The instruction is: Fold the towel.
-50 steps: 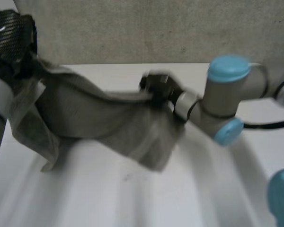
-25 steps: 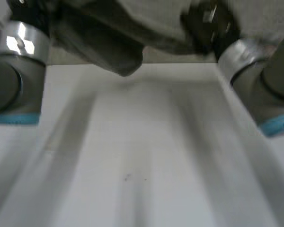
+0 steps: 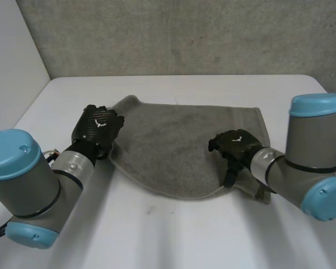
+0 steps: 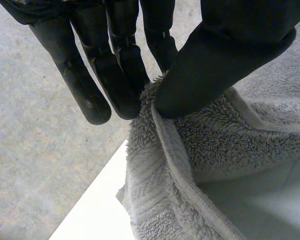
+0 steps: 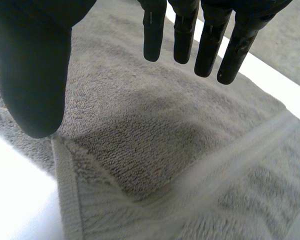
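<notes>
A grey towel [image 3: 179, 145] lies folded over on the white table [image 3: 173, 235], its near edge curved. My left hand [image 3: 96, 126] is at the towel's left edge. In the left wrist view its thumb [image 4: 225, 65] and fingers [image 4: 115, 75] pinch the towel's hem [image 4: 165, 135]. My right hand [image 3: 233, 145] hovers over the towel's right near part. In the right wrist view its fingers [image 5: 210, 35] and thumb [image 5: 32, 75] are spread apart above the towel [image 5: 155, 135], holding nothing.
A grey wall [image 3: 173, 33] runs behind the table's far edge. A pale wall [image 3: 11, 61] stands at the far left. Bare table lies in front of the towel.
Both hands swung the towel up and over, then laid it flat on the table. The right hand has let go of the towel and opened. The left hand keeps its pinch.
</notes>
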Controlling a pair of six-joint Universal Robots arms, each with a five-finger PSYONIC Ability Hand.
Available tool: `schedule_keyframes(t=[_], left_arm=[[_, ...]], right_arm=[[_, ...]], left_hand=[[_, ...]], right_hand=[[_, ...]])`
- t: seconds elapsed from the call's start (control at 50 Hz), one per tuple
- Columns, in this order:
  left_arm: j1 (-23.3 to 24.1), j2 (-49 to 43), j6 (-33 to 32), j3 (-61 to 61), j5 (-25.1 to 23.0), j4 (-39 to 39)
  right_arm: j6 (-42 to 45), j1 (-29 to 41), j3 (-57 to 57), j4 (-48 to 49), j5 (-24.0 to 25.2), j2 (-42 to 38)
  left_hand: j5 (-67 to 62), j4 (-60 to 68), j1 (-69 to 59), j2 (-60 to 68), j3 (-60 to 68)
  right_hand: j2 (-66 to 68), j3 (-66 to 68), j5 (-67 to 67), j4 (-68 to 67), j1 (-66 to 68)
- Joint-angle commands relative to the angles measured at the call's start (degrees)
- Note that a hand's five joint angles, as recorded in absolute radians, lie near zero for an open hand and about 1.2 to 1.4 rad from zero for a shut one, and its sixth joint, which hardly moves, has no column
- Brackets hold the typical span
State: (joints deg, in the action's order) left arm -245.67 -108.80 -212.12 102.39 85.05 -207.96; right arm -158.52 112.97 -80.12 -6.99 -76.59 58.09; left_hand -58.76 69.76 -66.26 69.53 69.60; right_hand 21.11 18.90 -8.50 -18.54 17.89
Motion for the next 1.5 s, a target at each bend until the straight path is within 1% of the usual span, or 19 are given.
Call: schedule_keyframes(t=[0.02, 0.16, 0.24, 0.42, 0.58, 0.64, 0.68, 0.7, 0.72, 0.96, 0.98, 1.0, 1.04, 1.08, 1.32, 1.38, 1.4, 1.42, 1.5], left_arm=[[-0.4, 2.7, 0.2, 1.1, 0.1, 1.1], [-0.6, 3.8, 0.1, 2.5, 0.4, 1.3], [-0.5, 3.9, 0.1, 3.1, 0.4, 1.3], [-0.7, 3.7, 0.4, 3.1, 0.4, 1.2], [-1.7, 3.6, 0.5, 3.1, 0.2, 1.2], [-2.4, 3.6, 0.6, 3.1, 0.3, 1.2], [-2.6, 3.6, 0.6, 3.1, 0.3, 1.2], [-2.9, 3.7, 0.6, 3.2, 0.3, 1.3], [-3.0, 3.7, 0.6, 3.2, 0.3, 1.5], [-3.0, 4.5, 0.6, 3.2, 0.1, 5.2], [-3.0, 4.4, 0.6, 3.2, 0.1, 5.4], [-3.1, 4.3, 0.6, 3.2, 0.1, 5.4], [-3.1, 4.0, 0.7, 3.2, 0.1, 5.4], [-3.8, 3.8, 0.7, 3.1, 0.0, 5.4], [-4.2, 2.6, 0.6, 2.9, 0.1, 5.4], [-4.3, 2.6, 0.6, 2.8, 0.1, 5.4], [-4.3, 2.6, 0.6, 2.8, 0.2, 5.5], [-4.3, 2.6, 0.6, 2.8, 0.2, 5.5], [-4.2, 2.6, 0.1, 3.1, 0.1, 6.5]], right_arm=[[-7.8, -6.2, -7.0, 2.9, 2.6, 3.5], [-8.8, -10.0, -12.5, 4.7, 3.9, 5.5], [-8.9, -11.6, -18.2, 6.8, 7.8, 8.2], [-8.5, -11.6, -23.9, 12.4, 8.4, 9.9], [-7.7, -11.3, -24.4, 15.2, 7.7, 9.8], [-5.7, -11.8, -24.5, 16.1, 7.3, 9.6], [-3.4, -12.2, -24.5, 18.0, 6.1, 10.2], [-3.4, -12.2, -24.5, 18.0, 6.1, 10.2], [-2.2, -12.9, -24.4, 18.9, 5.1, 10.5], [3.7, -16.9, -22.3, 13.9, 4.1, 10.8], [4.2, -16.9, -22.0, 12.3, 3.9, 10.8], [4.3, -17.1, -22.3, 11.1, 4.3, 10.8], [4.1, -17.5, -22.4, 10.6, 4.4, 10.5], [3.5, -18.7, -22.5, 10.0, 5.3, 9.4], [1.8, -20.1, -22.6, 9.8, 6.7, 7.9], [1.1, -20.1, -22.8, 9.8, 7.2, 7.9], [0.9, -20.1, -22.8, 9.8, 7.5, 7.9], [0.9, -20.1, -22.9, 9.8, 8.0, 7.9], [0.8, -20.7, -22.4, 9.8, 9.2, 8.5]], left_hand=[[-11.2, 10.2, -13.7, 10.5, 10.4], [-11.2, 10.2, -13.7, 10.5, 10.4], [-11.2, 10.2, -13.7, 10.5, 10.4], [-11.2, 10.2, -13.7, 10.5, 10.4], [-11.2, 10.2, -13.7, 10.5, 10.4], [-11.2, 10.2, -13.7, 10.5, 10.4], [-11.2, 10.2, -13.7, 10.5, 10.4], [-11.2, 10.2, -13.7, 10.5, 10.4], [-11.2, 10.2, -13.7, 10.5, 10.4], [-11.2, 10.2, -13.7, 10.5, 10.4], [-11.2, 10.2, -13.7, 10.5, 10.4], [-11.2, 10.2, -13.7, 10.5, 10.4], [-11.2, 10.2, -13.7, 10.5, 10.4], [-11.2, 10.2, -13.7, 10.5, 10.4], [-11.2, 10.2, -13.7, 10.5, 10.4], [-11.2, 10.2, -13.7, 10.5, 10.4], [-11.2, 10.2, -13.7, 10.5, 10.4], [-11.2, 10.2, -13.7, 10.5, 10.4], [-11.2, 10.2, -13.7, 10.5, 10.4]], right_hand=[[-2.8, -0.6, 0.2, 0.2, 0.4], [-1.9, 0.3, -0.7, -0.6, 1.3], [-1.3, 0.9, -1.3, -1.3, 2.0], [-0.8, 1.4, -1.8, -1.8, 2.5], [8.3, 10.5, -10.9, -10.9, 11.5], [21.8, 24.0, -24.4, -24.3, 25.0], [46.2, 48.4, -48.8, -48.8, 49.4], [46.3, 48.5, -48.9, -48.9, 49.6], [58.8, 61.0, -61.4, -61.3, 62.0], [58.9, 61.1, -61.5, -61.5, 62.1], [54.3, 56.5, -56.9, -56.9, 57.5], [37.4, 39.6, -40.0, -40.0, 40.6], [33.3, 35.5, -35.9, -35.8, 36.5], [18.3, 20.5, -20.9, -20.9, 21.6], [16.1, 18.3, -18.7, -18.6, 19.3], [24.5, 26.7, -27.1, -27.0, 27.7], [34.3, 36.5, -36.9, -36.9, 37.5], [57.0, 59.2, -59.6, -59.6, 60.3], [58.9, 61.1, -61.5, -61.5, 62.1]])
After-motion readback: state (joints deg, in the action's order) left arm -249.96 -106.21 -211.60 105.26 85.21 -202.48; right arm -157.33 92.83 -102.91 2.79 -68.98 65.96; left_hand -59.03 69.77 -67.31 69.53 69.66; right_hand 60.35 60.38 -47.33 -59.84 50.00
